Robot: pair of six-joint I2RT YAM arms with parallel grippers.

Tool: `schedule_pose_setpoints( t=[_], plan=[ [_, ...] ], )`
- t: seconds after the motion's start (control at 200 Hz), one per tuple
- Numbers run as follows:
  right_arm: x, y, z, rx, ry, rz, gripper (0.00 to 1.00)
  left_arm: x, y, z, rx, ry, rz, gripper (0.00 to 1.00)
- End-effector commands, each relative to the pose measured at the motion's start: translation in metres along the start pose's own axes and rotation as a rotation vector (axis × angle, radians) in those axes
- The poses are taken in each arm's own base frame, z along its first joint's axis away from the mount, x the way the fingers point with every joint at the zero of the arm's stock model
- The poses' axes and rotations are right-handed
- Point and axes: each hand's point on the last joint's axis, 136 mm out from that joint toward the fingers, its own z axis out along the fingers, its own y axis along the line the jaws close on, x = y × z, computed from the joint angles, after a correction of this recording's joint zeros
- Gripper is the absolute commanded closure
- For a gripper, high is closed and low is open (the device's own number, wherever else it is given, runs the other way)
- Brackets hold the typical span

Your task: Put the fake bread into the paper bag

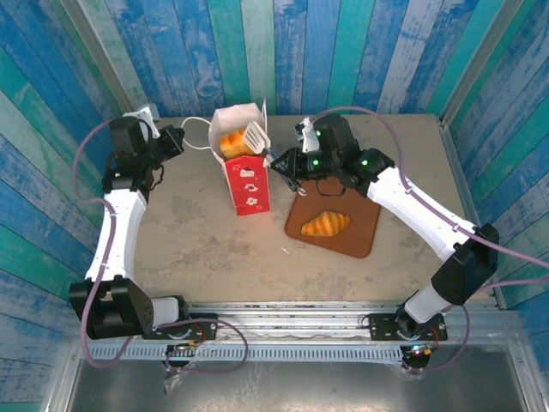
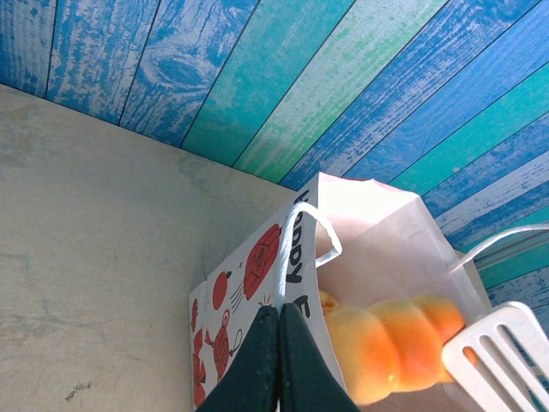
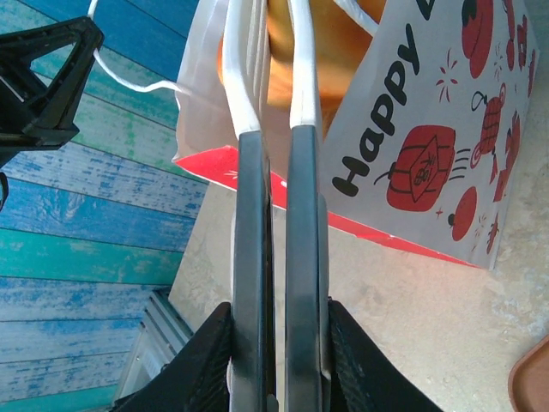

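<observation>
**A:** What is the left gripper (image 2: 280, 316) doing at the bottom of its wrist view?

**B:** Its jaws are pinched fully together on the white cord handle (image 2: 296, 245), which loops up out of them. I'd say it is pulling that cord to keep the paper bag (image 2: 232, 313) upright with its mouth spread.

**A:** And the right gripper (image 3: 276, 311)?

**B:** Its black fingers are closed on the two grey arms of a pair of tongs, with only the tongs between them. The tongs run up the frame into the bag's mouth, presumably to put the bread in.

**A:** Where is the bread?

**B:** A ridged horn pastry (image 2: 390, 343) lies inside the bag's mouth, at the lower right of the left wrist view. The tongs' slotted white head is right at its end. A croissant (image 1: 325, 224) sits on the brown tray (image 1: 360, 240), right of centre in the top view, so the job looks unfinished.

**A:** What does each view add?

**B:** The top view gives the croissant, the tray and the two arms meeting at the bag from either side. The left wrist shows the horn's ridges and the cord grip. The right wrist shows the hold on the tongs, but there the pastry is just an orange blur.
</observation>
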Motion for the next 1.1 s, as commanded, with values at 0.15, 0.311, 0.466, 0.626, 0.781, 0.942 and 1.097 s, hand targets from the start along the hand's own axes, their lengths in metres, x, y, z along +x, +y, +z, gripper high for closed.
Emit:
schedule_pose_setpoints(
  t=[0.15,0.311,0.466,0.626,0.781,0.942,1.097],
  plan=[
    [-0.008,0.017,-0.004,-0.055,-0.026,-0.044,0.62,-0.006,-0.008,-0.015,0.015,-0.033,0.029,1.0],
    [-0.008,0.019,-0.004,-0.059,-0.026,-0.045,0.61,-0.006,-0.008,-0.014,0.015,-0.031,0.028,1.0],
    [-0.014,0.028,-0.01,-0.08,-0.044,-0.061,0.61,-0.005,-0.008,-0.014,0.017,-0.03,0.027,1.0],
    [-0.024,0.048,-0.028,-0.128,-0.083,-0.089,0.62,-0.005,-0.012,-0.015,0.036,-0.028,0.022,0.91],
    [-0.034,0.073,-0.052,-0.19,-0.126,-0.12,0.63,-0.007,-0.019,-0.015,0.074,-0.028,0.014,0.74],
    [-0.044,0.089,-0.088,-0.203,-0.218,-0.154,0.63,-0.011,-0.026,-0.019,0.096,-0.036,0.015,0.46],
    [-0.045,0.073,-0.131,-0.063,-0.328,-0.173,0.63,-0.01,-0.024,-0.026,0.076,-0.054,0.031,0.24]
  ],
)
